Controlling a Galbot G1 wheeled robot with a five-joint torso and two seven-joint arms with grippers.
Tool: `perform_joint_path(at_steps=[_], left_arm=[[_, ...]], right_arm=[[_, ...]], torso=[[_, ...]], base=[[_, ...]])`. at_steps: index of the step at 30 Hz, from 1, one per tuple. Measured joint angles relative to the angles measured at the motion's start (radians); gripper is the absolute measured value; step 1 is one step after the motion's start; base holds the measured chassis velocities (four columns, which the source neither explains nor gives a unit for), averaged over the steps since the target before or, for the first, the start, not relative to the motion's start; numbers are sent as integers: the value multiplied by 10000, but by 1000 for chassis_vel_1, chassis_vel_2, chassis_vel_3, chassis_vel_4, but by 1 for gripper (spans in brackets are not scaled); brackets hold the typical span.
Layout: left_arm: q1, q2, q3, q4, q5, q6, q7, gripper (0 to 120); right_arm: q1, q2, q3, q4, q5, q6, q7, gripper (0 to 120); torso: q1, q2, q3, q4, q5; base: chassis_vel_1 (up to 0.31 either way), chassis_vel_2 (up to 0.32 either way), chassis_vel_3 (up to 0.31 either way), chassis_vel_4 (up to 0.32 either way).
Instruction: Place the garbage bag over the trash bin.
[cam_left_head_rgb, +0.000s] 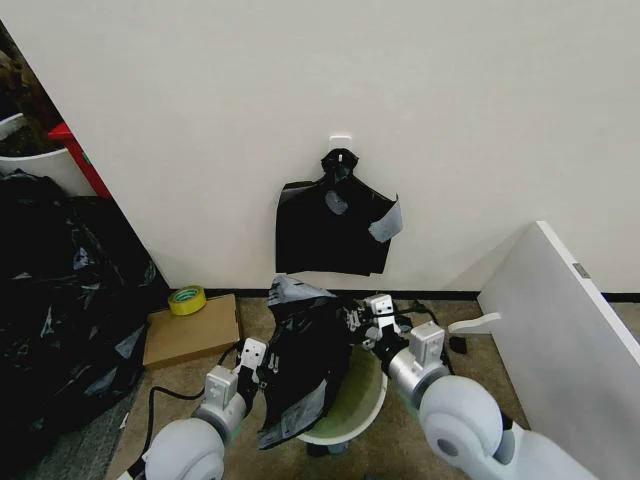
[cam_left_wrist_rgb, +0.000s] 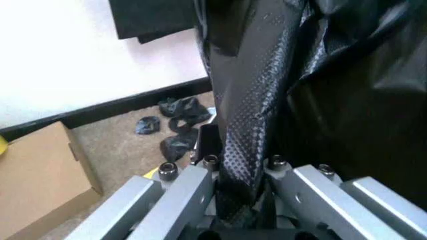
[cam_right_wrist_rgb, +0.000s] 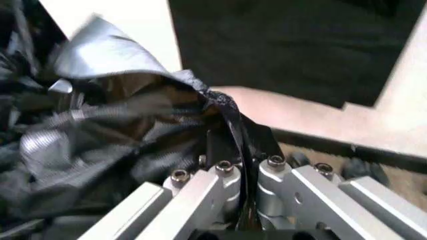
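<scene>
Both grippers are clamped on the garbage bag (cam_left_head_rgb: 305, 355), which hangs over the trash bin (cam_left_head_rgb: 362, 415), covering its left side; the bin's right rim and greenish inside are uncovered. The left gripper (cam_left_head_rgb: 254, 368), at the bin's left rim, has its jaws closed on a twisted fold of bag (cam_left_wrist_rgb: 247, 150). The right gripper (cam_left_head_rgb: 368, 322), above the bin's far-right rim, pinches the film edge (cam_right_wrist_rgb: 230, 120) between closed jaws.

Risks, as I judge them:
- The film is thin, so pulling the two grips apart too hard could tear it or slip it out of a jaw.
- The left grip looks bunched rather than on a single layer, so the mouth may not open and would drape over the bin instead of going round the rim.
- The bin is light and could tip if the bag drags on it.

Hard to see: the bag's mouth, the bin's left and near rim under plastic, and its base. The flat black bundle (cam_left_head_rgb: 335, 225) on the wall behind the bin is not the bag.
</scene>
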Motion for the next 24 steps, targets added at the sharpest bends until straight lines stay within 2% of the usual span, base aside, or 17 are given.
perform_joint_path(at_steps=[5, 13, 21, 24], left_arm=[[436, 13, -96, -73, 116, -450, 151, 2], [553, -151, -188, -34, -127, -784, -148, 2], [467, -248, -235, -257, -861, -1082, -159, 2], [676, -126, -336, -428, -1128, -1291, 175, 2]], right_arm=[[-93, -899, 488, -182, 809, -222, 57, 0], [-1345, -2135, 1952, 196, 1434, -476, -423, 0], [-1766, -2247, 2308, 105, 1766, -511, -750, 0], [-1926, -2296, 2473, -162, 1786, -305, -1279, 0]], torso=[[0, 0, 0, -1, -2], [0, 0, 0, -2, -2], [0, 0, 0, -2, 0], [0, 0, -1, -2, -1]], base=[[0, 0, 0, 0], [0, 0, 0, 0], [0, 0, 0, 0], [0, 0, 0, 0]])
